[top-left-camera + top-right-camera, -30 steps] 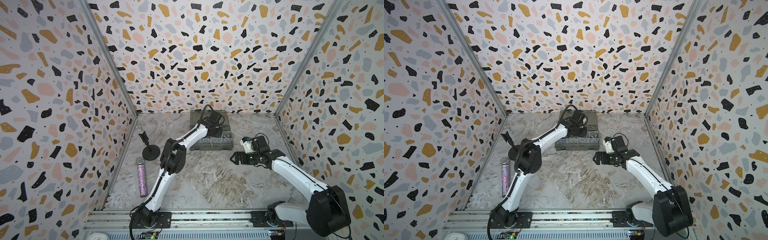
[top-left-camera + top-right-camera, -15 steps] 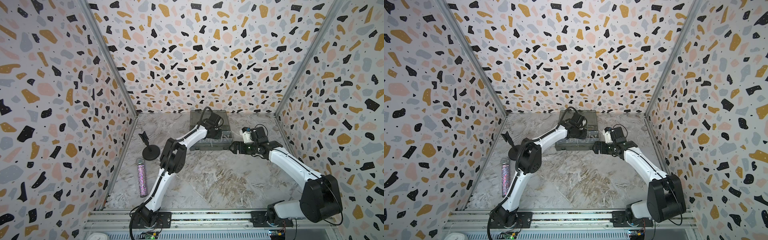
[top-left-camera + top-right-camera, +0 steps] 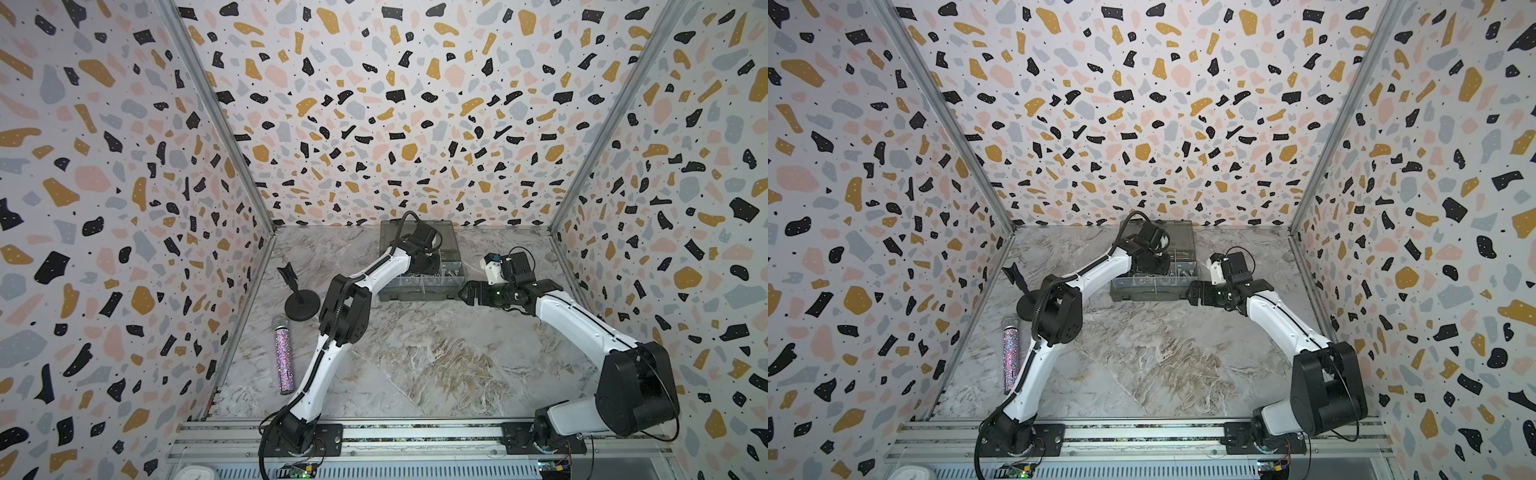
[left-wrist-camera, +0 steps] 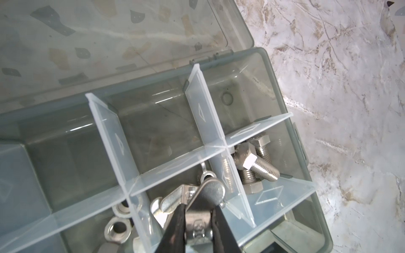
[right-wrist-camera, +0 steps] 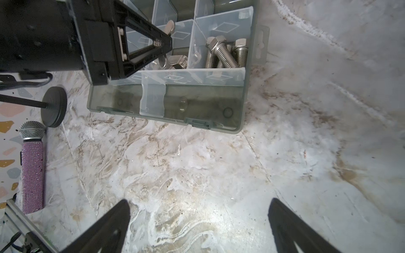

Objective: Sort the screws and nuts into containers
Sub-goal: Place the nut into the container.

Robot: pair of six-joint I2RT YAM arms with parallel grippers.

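Wing nut (image 4: 207, 195) hangs clamped between the fingers of the left tool (image 4: 198, 211). One ear pokes past the tips, so its long axis seems to run along the fingers rather than across them. Straight beneath is the compartment (image 4: 175, 175) of the organizer box (image 4: 282, 92) that already holds other wing nuts (image 4: 166, 203). Hex nuts (image 4: 118, 227) lie one partition to one side, screws (image 4: 258, 164) one partition to the other. The held nut sits close to the screw-side partition (image 4: 232, 175), so my read is a plain drop straight down, with little room to drift that way. The left arm is the nearer one by far. The right tool (image 5: 199, 208) has its jaws wide apart and empty, over bare surface (image 5: 219, 164) just off the box's corner. In both top views the left wrist hides the nut altogether; only the wrist views show the grip. The right wrist view adds the side-on look, with the nut's ear above the rim, and a front row that looks empty.
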